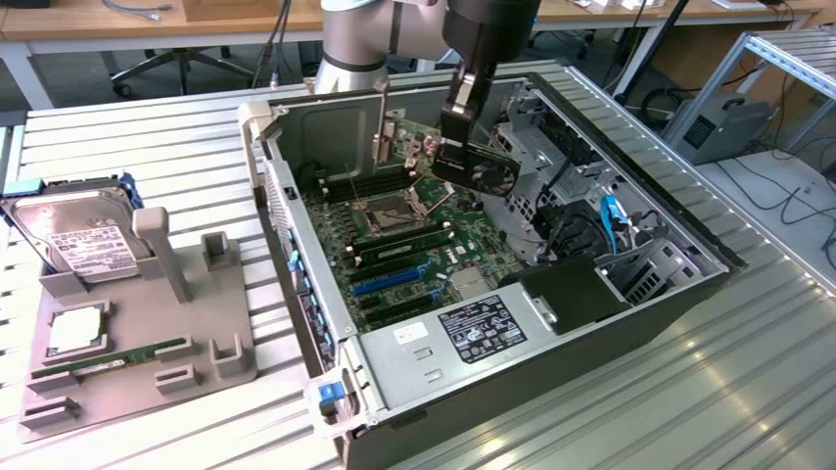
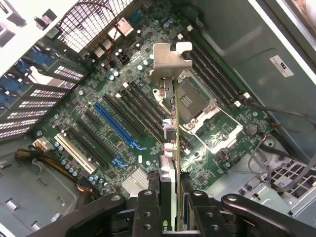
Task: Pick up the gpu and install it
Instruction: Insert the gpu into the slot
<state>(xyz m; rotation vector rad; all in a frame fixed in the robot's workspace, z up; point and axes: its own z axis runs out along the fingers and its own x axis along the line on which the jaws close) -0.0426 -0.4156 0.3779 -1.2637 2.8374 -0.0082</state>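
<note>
Hand (image 2: pixel 171 210) holds gpu (image 2: pixel 169 131) edge-on, its length running outward, bracket (image 2: pixel 170 60) farthest

**Soft Room Light, Glare on the Board**

Even overhead light washed the ribbed table (image 1: pixel 157 147) in the exterior view, leaving mild shadow inside the computer case (image 1: pixel 313 127). In the wrist view a hard glare burned on the motherboard (image 2: pixel 98 98) beside the gpu (image 2: pixel 169 143), whose metal bracket (image 2: pixel 170 61) shone pale.
</note>
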